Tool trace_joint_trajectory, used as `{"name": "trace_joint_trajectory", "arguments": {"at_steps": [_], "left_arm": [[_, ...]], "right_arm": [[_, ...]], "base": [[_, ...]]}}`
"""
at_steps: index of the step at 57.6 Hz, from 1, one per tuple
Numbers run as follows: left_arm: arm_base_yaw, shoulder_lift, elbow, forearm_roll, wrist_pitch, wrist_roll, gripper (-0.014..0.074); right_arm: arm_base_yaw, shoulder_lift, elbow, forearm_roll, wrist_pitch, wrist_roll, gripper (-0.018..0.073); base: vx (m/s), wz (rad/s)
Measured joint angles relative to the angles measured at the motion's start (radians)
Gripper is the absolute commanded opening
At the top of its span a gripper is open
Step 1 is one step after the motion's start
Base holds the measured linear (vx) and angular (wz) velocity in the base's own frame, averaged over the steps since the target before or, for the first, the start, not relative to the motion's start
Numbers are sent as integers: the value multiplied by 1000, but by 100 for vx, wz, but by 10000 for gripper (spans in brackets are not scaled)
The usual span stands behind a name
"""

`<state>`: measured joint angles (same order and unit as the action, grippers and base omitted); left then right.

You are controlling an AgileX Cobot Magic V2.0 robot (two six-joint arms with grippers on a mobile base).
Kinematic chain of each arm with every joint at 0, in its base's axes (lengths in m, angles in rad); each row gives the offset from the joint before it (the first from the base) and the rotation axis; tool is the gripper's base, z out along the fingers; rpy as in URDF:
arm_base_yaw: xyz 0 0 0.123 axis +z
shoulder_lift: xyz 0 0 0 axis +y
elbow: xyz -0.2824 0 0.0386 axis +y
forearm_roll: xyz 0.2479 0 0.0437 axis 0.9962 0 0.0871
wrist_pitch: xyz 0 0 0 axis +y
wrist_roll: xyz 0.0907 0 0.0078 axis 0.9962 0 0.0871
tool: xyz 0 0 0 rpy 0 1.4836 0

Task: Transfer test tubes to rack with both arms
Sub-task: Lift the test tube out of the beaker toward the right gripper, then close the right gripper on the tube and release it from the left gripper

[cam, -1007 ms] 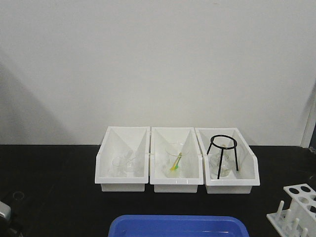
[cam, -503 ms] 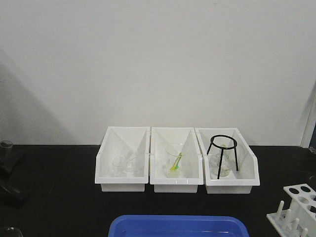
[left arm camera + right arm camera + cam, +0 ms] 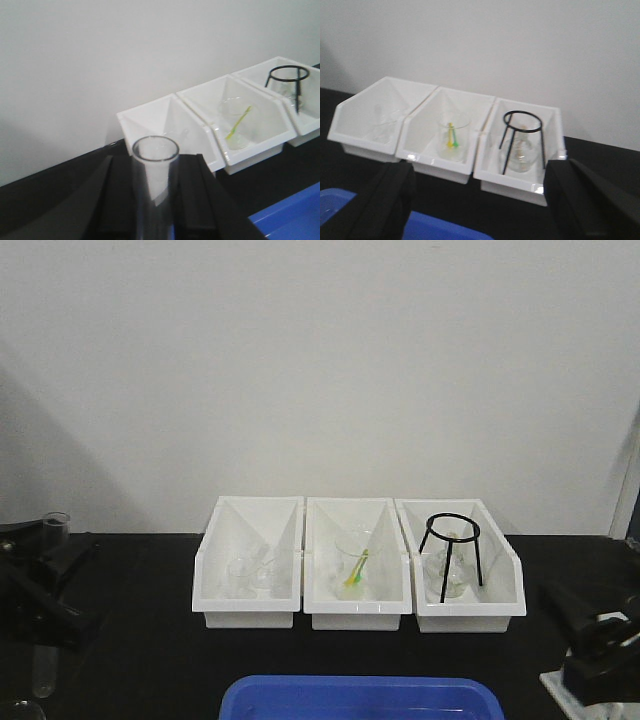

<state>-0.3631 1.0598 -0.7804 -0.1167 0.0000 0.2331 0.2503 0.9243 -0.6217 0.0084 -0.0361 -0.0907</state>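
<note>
Left gripper [image 3: 155, 167] is clamped on a slim clear glass test tube [image 3: 154, 192], black fingers [image 3: 116, 200] pressing either side a little below the open rim; I take that hold as meant to keep the tube close to upright and its ends free for a handover or a drop into a hole. From the front the tube stands at the far left of the black bench [image 3: 150, 650], well apart from the small white plastic rack [image 3: 553, 683]; only a corner of the rack shows at the near right, behind the right arm. Right gripper [image 3: 479, 187] is spread wide with nothing between its fingers; since it hangs on the rack's side, I judge it is waiting to receive the tube. Three white rectangular plastic bins [image 3: 250, 617] sit side by side at the far middle, glassware inside; a blue plastic tray [image 3: 360, 698] lies at the near edge. Bench is matte and dark, so clear glass reads poorly against it; a plain pale wall [image 3: 320, 370] closes the room behind.
</note>
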Motion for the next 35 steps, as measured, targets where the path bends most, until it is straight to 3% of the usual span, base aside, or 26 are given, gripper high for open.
{"name": "trace_joint_trajectory", "arguments": {"at_steps": [10,26,35], "left_arm": [[-107,3,-3,0,-45,-12,-21],[-246,83,-3,0,-172,-110,-21],[-323,154,-3,0,-269,-176,-21]], "right_arm": [[154,125,0,0,-93,-1,583],[391,276,0,0,-240,7,583],[484,333,0,-2,-347,46,583]], "base": [[0,0],[0,0],[0,0]]}}
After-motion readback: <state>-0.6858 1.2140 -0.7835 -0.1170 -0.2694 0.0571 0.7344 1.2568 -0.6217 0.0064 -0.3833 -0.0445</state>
